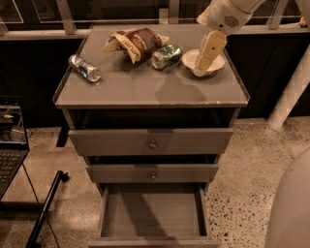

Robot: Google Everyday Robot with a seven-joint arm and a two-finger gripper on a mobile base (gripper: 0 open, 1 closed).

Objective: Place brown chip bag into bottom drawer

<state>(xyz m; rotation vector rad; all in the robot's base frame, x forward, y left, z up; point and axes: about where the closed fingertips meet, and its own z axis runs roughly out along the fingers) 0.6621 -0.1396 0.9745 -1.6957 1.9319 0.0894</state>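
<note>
Grey bottom drawer (152,213): nearest the camera, lowest of three, pulled out furthest, its flat inside in plain view.
Speckled floor (242,179): stone-flecked, around the cabinet's foot.
Laptop (9,145): at the left edge, screen lit, well apart from the cabinet.
Middle drawer (121,173): one, above the bottom drawer, drawn out a little, with a round metal knob (153,175).
Top drawer (111,141): one, drawn out slightly, with a second round knob (152,144).
Drawer count: three; knob count: two.
Worktop (145,89): grey, flat, carrying four things along its far half.
Can (85,68): one, silver and blue, lying on its side at the left.
Brown chip bag (138,42): one, crinkled, lying on the worktop at rear centre, well apart from the bottom drawer; nothing grips it.
Green soda can (166,55): one, on its side, just right of the bag.
Bowl (189,59): one, pale and shallow, right of the can.
Gripper (203,62): one, cream, pointing down and slightly left, its tip over the bowl, right of the can and apart from the bag.
Jaws: whether spread or pressed together cannot be told.
Arm (227,14): white, entering from the upper right, wrist bent downward toward the worktop.
</note>
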